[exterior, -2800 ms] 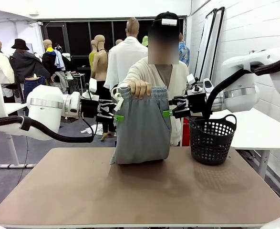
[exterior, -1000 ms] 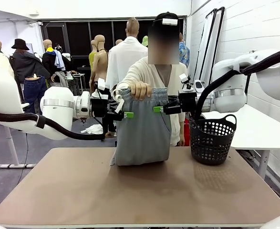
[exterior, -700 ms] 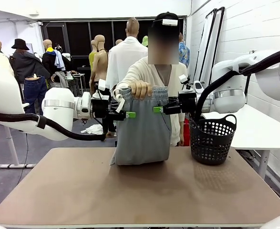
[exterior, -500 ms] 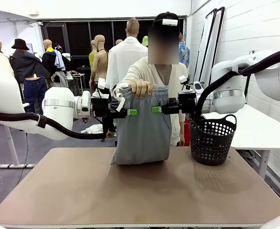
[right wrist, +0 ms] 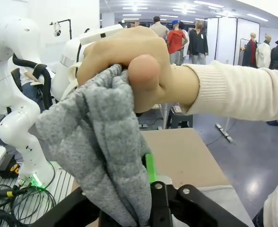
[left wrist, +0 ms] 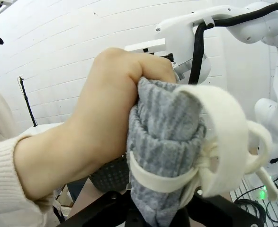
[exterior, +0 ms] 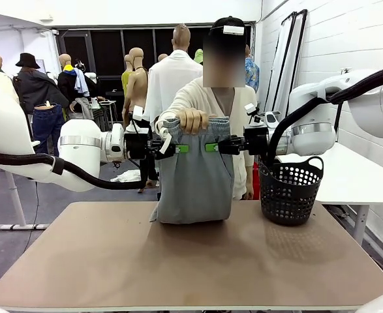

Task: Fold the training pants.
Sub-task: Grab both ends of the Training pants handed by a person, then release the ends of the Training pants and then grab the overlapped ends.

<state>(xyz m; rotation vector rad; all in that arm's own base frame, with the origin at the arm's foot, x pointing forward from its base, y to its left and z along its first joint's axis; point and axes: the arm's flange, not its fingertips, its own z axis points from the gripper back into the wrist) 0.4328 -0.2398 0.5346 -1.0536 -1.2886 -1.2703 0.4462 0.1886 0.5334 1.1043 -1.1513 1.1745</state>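
The left gripper [exterior: 178, 149] sits just left of and below the person's hand [exterior: 192, 121], its jaws closed on the pants [exterior: 194, 189] at the waistband's edge. The hand clutches the bunched waistband from above, and the pants hang straight down beneath it. The right gripper [exterior: 211, 147], just right of and below the hand, is pinched onto the waistband's other edge. The basket [exterior: 290, 189] stands well right of the hand.

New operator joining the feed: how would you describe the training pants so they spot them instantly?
Near the far edge of the brown table, a person's hand holds the training pants up, bottom on the tabletop. They are light grey jersey with a white drawstring, unlike the black perforated basket to their right.
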